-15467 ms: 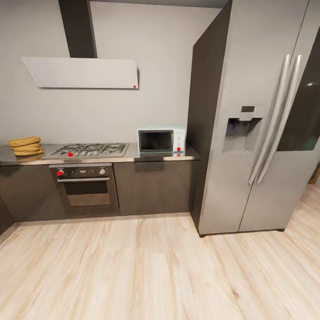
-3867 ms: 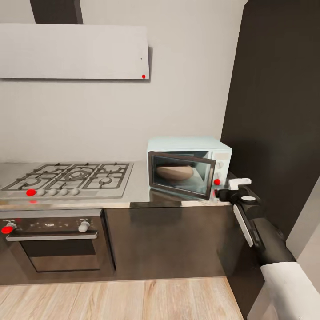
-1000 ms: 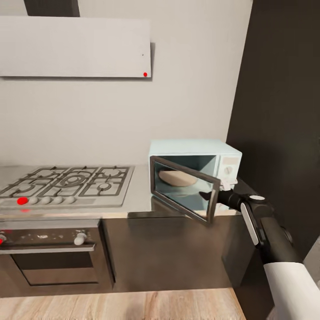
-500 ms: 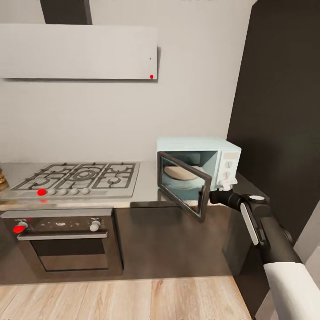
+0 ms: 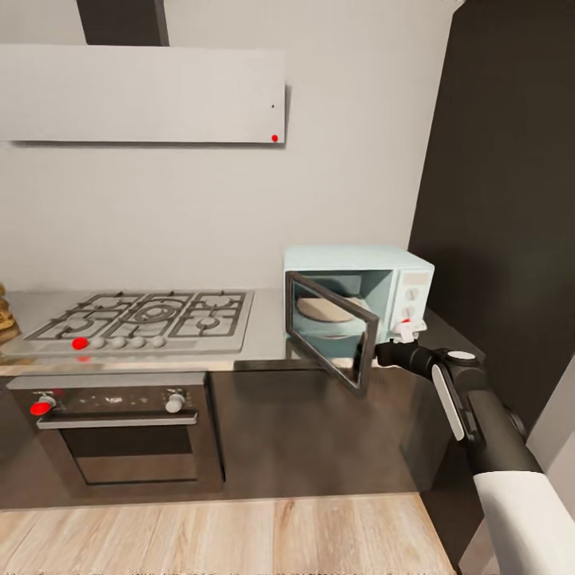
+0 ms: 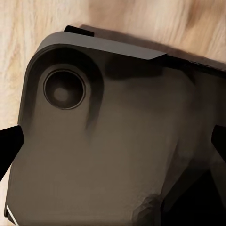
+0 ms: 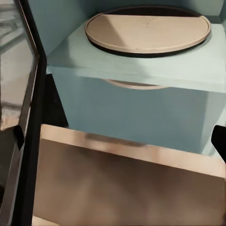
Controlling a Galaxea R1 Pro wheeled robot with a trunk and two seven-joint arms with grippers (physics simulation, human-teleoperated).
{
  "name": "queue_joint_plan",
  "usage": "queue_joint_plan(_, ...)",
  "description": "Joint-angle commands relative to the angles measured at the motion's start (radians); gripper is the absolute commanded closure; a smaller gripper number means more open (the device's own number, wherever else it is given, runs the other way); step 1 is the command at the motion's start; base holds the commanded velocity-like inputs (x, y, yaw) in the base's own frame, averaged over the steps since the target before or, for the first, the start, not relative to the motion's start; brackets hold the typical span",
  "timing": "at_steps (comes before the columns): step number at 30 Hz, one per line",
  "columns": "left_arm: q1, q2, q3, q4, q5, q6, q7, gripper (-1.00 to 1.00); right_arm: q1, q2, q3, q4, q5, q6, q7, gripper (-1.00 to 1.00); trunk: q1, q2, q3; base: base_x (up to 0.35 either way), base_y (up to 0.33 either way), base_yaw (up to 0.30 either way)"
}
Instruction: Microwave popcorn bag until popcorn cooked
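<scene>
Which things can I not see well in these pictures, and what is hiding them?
- Popcorn bag: head view, cut off by the left edge; a tan sliver shows on the countertop.
- Right gripper: head view, fingers too dark to tell open or shut.
- Microwave inside: head view, partly hidden by its open door; right wrist view shows the turntable bare.
- Left wrist view: a dark robot part blocks nearly everything.

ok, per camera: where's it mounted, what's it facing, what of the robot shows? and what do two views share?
Head view: on the robot's head, facing the countertop, hob and open microwave; right arm shows.
Left wrist view: near the left pincer, facing a dark robot part over wood floor; fingertips at the frame edges.
Right wrist view: near the right pincer, facing into the microwave.
Shared: head and right wrist both show the turntable and door.
</scene>
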Motion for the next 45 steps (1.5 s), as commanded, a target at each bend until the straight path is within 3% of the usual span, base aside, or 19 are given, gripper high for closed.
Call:
queue_joint_plan(1,0.0,0.0,0.001,0.0,0.003,-0.002,0.001,-1.0,-0.001,0.0,-0.001,-0.001,-0.002,0.006,0.006,-1.0,0.0,-0.001,-0.001,-0.098,0.097,0.0)
queue_joint_plan(22,0.0,0.0,0.001,-0.001,0.003,-0.002,0.001,-1.0,-0.001,0.0,0.0,-0.001,-0.004,0.013,0.012,-1.0,0.0,-0.001,-0.001,-0.101,0.105,0.0)
queue_joint_plan(29,0.0,0.0,0.001,-0.001,0.003,-0.002,0.001,-1.0,-0.001,0.0,0.002,-0.002,-0.003,0.069,0.093,-1.0,0.0,-0.001,-0.001,-0.101,0.114,0.0)
queue_joint_plan(45,0.0,0.0,0.001,-0.001,0.003,-0.002,0.001,-1.0,-0.001,0.008,-0.002,-0.002,-0.015,0.071,0.096,-1.0,0.0,-0.001,-0.001,-0.073,0.159,0.0)
